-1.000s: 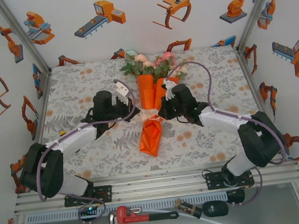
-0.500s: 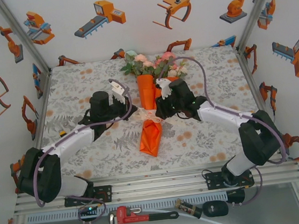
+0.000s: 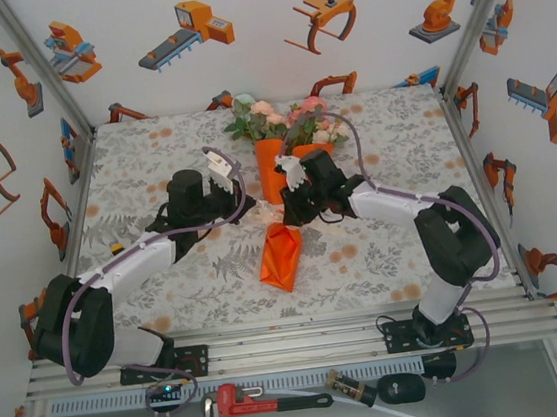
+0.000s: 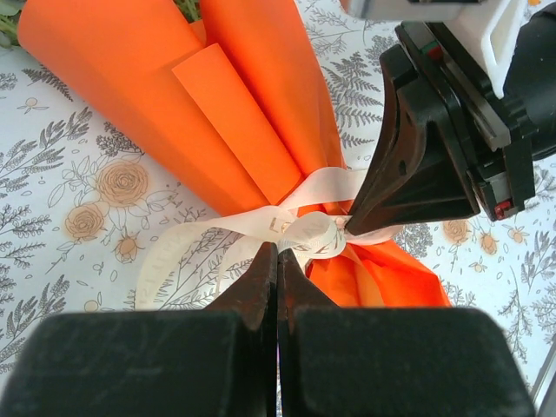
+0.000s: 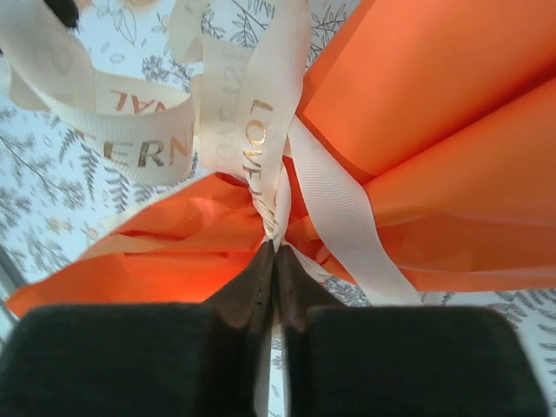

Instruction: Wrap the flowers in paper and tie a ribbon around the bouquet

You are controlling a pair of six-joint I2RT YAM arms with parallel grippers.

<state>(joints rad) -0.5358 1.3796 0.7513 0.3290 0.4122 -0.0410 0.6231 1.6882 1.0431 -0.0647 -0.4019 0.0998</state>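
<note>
Bouquet (image 3: pixel 270 164) of pink and cream blooms in orange paper cone (image 4: pixel 130 95), cream-white satin ribbon (image 4: pixel 306 236) cinching its waist, left gripper (image 4: pixel 278 252) and right gripper (image 5: pixel 276 248) each clenched on ribbon

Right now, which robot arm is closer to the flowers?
Right. The right arm reaches over the paper, close to the flowers; the left arm sits off to the paper's left, farther away.

Top cam is sitting above and behind the arm bases, looking down and forward over the whole table (image 3: pixel 134 175) from well back. The wrist cams are riding in super close, peering along the left gripper (image 4: pixel 276 250) and right gripper (image 5: pixel 274 245) from opposite sides. All three are sharing the ribbon (image 4: pixel 300 233) knot on the bouquet (image 3: pixel 279 259).
</note>
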